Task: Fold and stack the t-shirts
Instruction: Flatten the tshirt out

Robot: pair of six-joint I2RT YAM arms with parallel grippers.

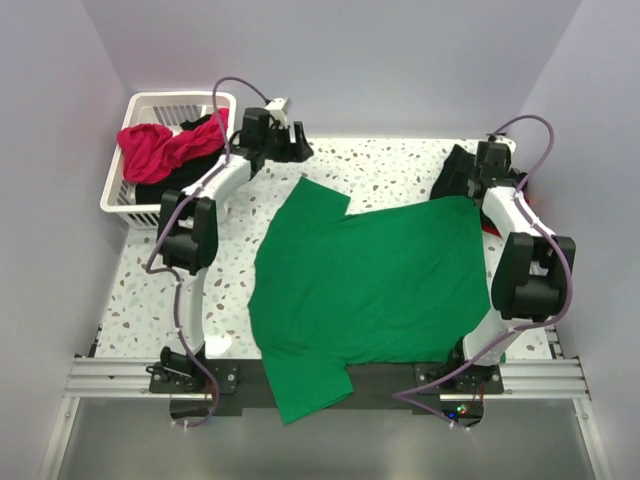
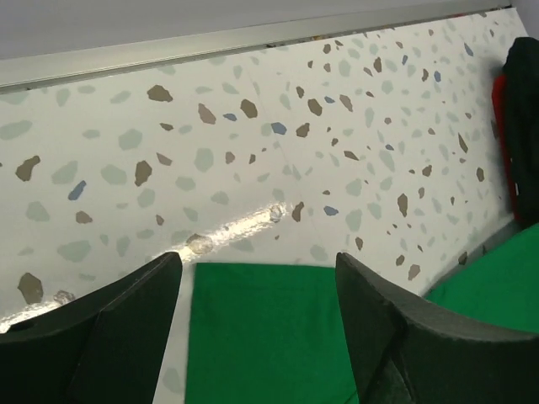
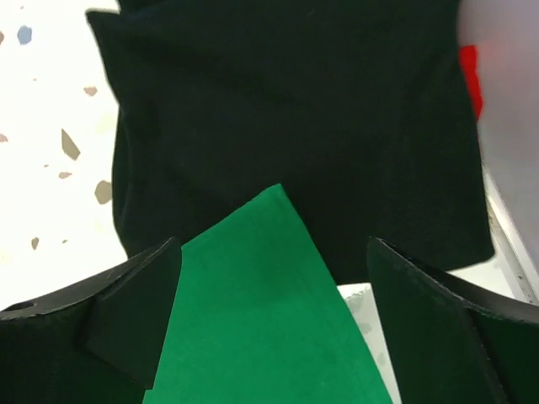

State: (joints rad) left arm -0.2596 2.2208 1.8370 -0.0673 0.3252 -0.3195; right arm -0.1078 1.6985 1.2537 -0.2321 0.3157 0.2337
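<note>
From above we see the green t-shirt spread on the speckled table, one sleeve over the near edge. The wrist views show us the pincers: the left gripper and right gripper both stand released, green cloth lying between their fingers. Beyond the right lies a black t-shirt; far left, the basket holds a magenta t-shirt

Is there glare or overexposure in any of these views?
Left wrist view: a bright glare streak on the table just beyond the green t-shirt. Right wrist view: the table is washed out to white, and the black t-shirt shows almost no detail. Top external view: even light.
</note>
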